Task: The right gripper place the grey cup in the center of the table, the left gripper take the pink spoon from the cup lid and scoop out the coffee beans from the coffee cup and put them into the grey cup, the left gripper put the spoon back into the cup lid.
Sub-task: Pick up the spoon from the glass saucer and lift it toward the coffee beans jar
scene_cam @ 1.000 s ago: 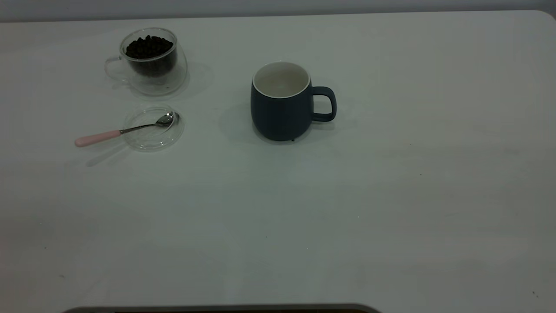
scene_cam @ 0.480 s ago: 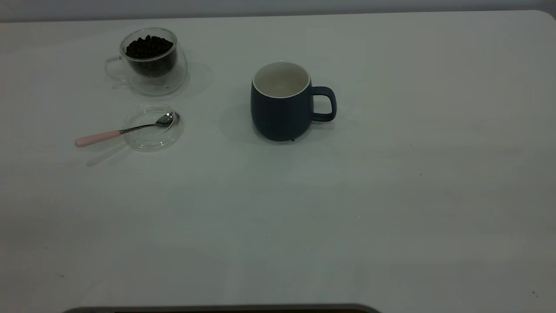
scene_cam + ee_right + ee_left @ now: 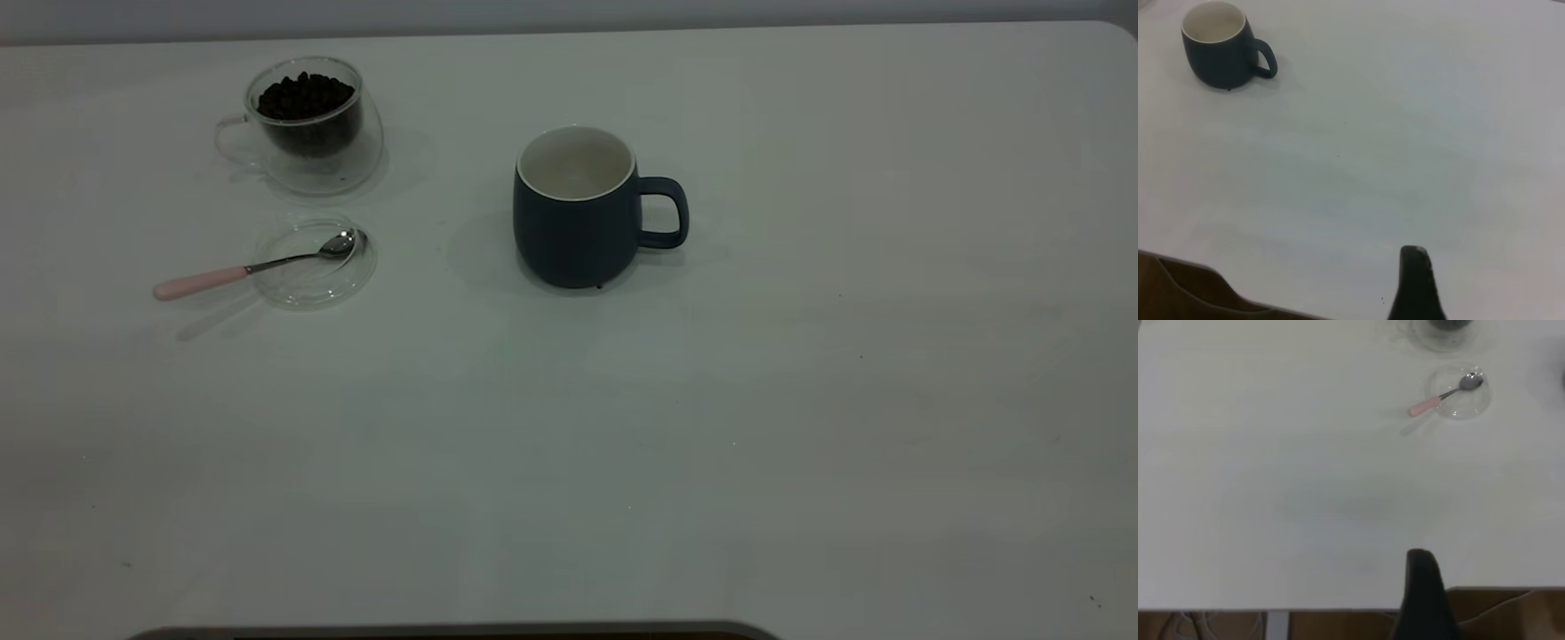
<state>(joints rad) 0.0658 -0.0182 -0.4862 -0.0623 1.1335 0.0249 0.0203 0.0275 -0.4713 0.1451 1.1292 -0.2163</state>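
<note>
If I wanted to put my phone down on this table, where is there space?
Nearly everywhere. The table is bare across its whole near half and all of the side right of the grey cup. There is also a bare strip between that cup and the cup lid. The far left corner is crowded: coffee cup, lid and pink spoon sit close together.

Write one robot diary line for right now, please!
grey cup: mid-table, empty | pink spoon: bowl on cup lid | coffee beans: in coffee cup | both claws: away from everything

wall (image 3: 569, 11): grey strip behind far table edge
floor (image 3: 1511, 613): brown, cables (image 3: 1188, 623) below table edge
</note>
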